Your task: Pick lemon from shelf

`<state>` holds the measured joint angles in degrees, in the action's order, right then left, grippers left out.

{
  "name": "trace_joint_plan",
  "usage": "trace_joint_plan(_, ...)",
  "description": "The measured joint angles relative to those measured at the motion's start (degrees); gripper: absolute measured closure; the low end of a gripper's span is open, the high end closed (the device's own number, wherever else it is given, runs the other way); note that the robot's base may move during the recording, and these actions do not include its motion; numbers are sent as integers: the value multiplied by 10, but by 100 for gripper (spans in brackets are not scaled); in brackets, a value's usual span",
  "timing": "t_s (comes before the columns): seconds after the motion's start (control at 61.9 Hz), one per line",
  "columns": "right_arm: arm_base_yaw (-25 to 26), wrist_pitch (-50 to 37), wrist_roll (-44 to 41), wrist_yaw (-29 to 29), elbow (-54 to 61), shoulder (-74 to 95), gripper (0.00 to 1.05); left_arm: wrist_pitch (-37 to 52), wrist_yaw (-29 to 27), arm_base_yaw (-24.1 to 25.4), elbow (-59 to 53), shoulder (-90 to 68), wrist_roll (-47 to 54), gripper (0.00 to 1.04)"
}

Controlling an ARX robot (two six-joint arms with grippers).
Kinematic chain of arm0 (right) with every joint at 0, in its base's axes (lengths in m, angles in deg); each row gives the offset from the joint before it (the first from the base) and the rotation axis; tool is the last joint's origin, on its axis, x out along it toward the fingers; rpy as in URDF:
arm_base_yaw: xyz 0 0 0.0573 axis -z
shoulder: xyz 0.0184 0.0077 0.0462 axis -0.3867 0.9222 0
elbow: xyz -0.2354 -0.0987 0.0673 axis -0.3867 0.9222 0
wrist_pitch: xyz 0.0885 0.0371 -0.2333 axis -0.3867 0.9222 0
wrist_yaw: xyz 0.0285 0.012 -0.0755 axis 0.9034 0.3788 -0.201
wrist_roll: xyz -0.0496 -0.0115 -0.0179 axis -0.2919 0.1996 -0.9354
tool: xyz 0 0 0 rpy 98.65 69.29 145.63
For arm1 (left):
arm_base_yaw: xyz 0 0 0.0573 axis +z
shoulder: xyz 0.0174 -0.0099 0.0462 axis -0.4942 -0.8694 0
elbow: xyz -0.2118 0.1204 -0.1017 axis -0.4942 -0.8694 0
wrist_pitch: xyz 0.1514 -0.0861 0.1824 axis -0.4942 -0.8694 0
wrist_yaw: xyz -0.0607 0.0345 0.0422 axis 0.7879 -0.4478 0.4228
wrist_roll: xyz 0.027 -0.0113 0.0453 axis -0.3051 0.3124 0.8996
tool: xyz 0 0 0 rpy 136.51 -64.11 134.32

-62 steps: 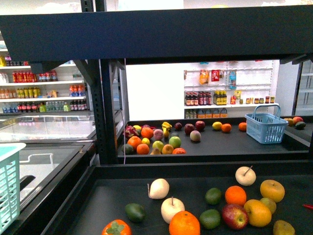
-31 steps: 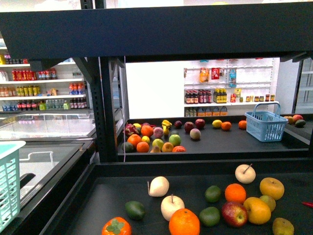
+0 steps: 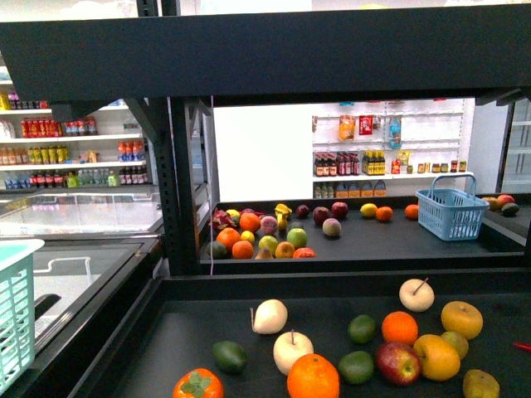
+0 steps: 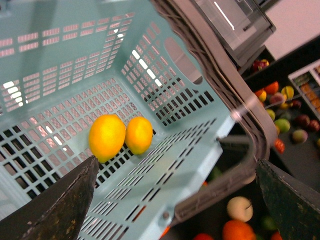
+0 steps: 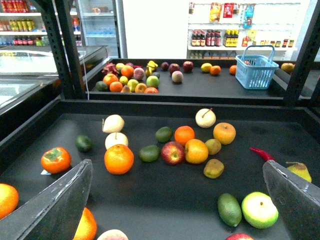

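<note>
1. We find the lemon (image 4: 107,137) not on the shelf (image 3: 184,332) but on the slatted floor of the teal basket (image 4: 60,75), touching a second, smaller yellow fruit (image 4: 138,134) beside it
2. In the front view that basket shows only as a corner at 8 o'clock, outside the shelf's left edge, and its contents are hidden there
3. The left gripper (image 4: 175,162) hangs above the basket with its jaws spread wide and nothing between them; the right gripper (image 5: 176,162) is likewise spread and empty over the shelf deck
4. We judge the lemon firm, light and smooth-skinned, so it should bear a moderate squeeze but may roll or slip; were we to grip it, we would close across its narrow middle, not its ends
5. The neighbouring fruit presses against one side, so a finger would have little room there, and the basket walls crowd any approach from the side
6. On the near deck, at 5 o'clock in the front view, lie an orange (image 3: 313,377), a red apple (image 3: 398,363), pale pears (image 3: 292,351), green avocados (image 3: 357,367) and a golden round fruit (image 3: 461,320); none of these looks like a plain yellow lemon to us
7. A persimmon (image 3: 197,385) sits at 6 o'clock and a blue basket (image 3: 452,214) at 3 o'clock on the far deck, well apart from both grippers
8. With the lemon in the basket, we judge the pick essentially done
</note>
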<state>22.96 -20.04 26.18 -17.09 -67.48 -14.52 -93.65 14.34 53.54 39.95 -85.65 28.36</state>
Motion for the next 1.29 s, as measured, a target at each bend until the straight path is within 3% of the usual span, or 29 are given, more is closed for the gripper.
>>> trace_joint_plan(0.129,0,0,0,0,0,0,2,-31,-76,-90,-49,109,72,8)
trace_joint_plan(0.291,0,0,0,0,0,0,2,-39,-226,-244,-97,225,118,9)
trace_joint_plan(0.372,0,0,0,0,0,0,2,107,-107,-245,-188,293,201,24)
trace_joint_plan(0.404,0,0,0,-1,0,0,2,153,-85,-244,-229,321,230,31)
trace_joint_plan(0.566,0,0,0,0,0,0,2,217,-74,-242,-371,393,279,63)
trace_joint_plan(0.76,0,0,0,0,0,0,2,221,-74,-242,-414,435,287,102)
trace_joint_plan(1.293,0,0,0,0,0,0,2,172,-74,-242,-469,538,290,102)
